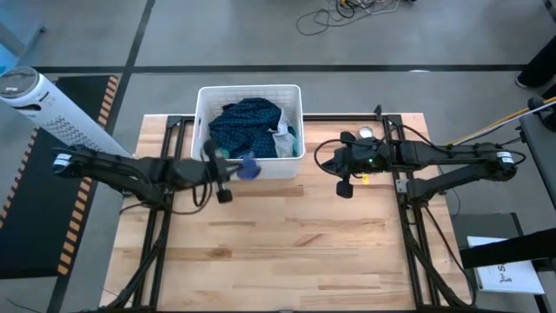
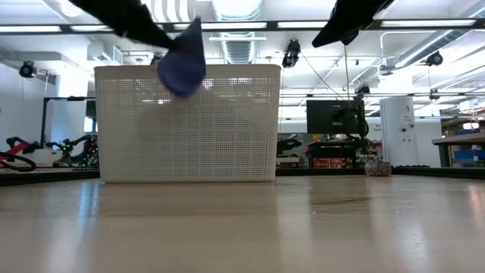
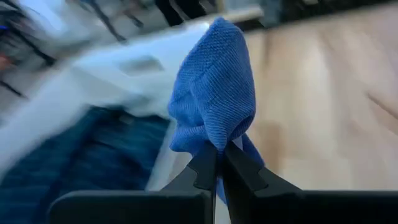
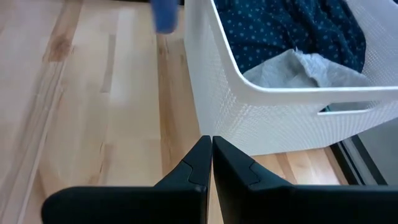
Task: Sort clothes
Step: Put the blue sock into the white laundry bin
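A white plastic basket stands at the table's far middle. In it lie a dark navy patterned garment, a grey piece and a bit of teal. My left gripper is by the basket's near wall and shut on a small blue-purple piece. That piece also shows in the low view, the blue-purple piece level with the basket's rim. My right gripper hovers to the right of the basket, shut, with nothing between its fingers. My left gripper pinches a bunched fold of the blue-purple piece between its two fingertips. The fingers come from the table's left, slanting a little downward. The piece is lifted clear of the table; it hangs slack from the gripper before the basket's near wall.
Bare wooden tabletop lies open on the near side of the basket. A white perforated cylinder lies off the table's far left corner. Black frame rails run along both sides of the table.
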You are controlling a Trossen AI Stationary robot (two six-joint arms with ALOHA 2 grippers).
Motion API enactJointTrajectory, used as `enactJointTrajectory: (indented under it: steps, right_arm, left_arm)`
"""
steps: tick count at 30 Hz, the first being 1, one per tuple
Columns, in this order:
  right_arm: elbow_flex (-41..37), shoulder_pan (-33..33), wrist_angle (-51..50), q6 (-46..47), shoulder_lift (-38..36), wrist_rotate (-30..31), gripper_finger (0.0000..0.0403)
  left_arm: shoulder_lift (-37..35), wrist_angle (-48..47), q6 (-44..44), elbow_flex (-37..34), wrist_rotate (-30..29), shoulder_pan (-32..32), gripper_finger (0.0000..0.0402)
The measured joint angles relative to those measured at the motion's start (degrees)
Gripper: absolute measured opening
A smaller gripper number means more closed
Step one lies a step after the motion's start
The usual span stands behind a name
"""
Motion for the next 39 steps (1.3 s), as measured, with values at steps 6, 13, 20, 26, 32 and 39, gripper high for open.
enactJointTrajectory:
  steps: [6, 13, 20, 26, 32, 39]
  right_arm:
    - [0.00, 0.00, 0.93, -0.83, 0.00, 0.00, 0.0000]
    - [0.00, 0.00, 0.96, -1.44, 0.00, 0.02, 0.0000]
    - [0.00, 0.00, 0.98, -1.55, 0.00, 0.02, 0.0000]
    - [0.00, 0.00, 1.00, -1.83, 0.00, 0.02, 0.0000]
    - [0.00, 0.00, 0.96, -1.83, 0.00, 0.02, 0.0000]
    - [0.00, 0.00, 1.77, -1.88, 0.00, 0.02, 0.0000]
  left_arm:
    - [-4.62, 5.90, 5.67, 0.00, -0.88, 8.10, 0.0000]
    - [-4.04, 11.25, 6.65, 0.00, 11.27, 23.12, 0.0000]
    - [0.80, 13.72, 4.93, 0.04, 24.25, 38.36, 0.0000]
    - [6.57, 13.63, 2.95, 0.04, 29.86, 45.63, 0.0003]
    - [9.98, 13.46, 2.81, 0.04, 30.23, 45.93, 0.0053]
    - [9.84, 3.27, 3.29, 8.12, 30.30, 45.82, 0.0147]
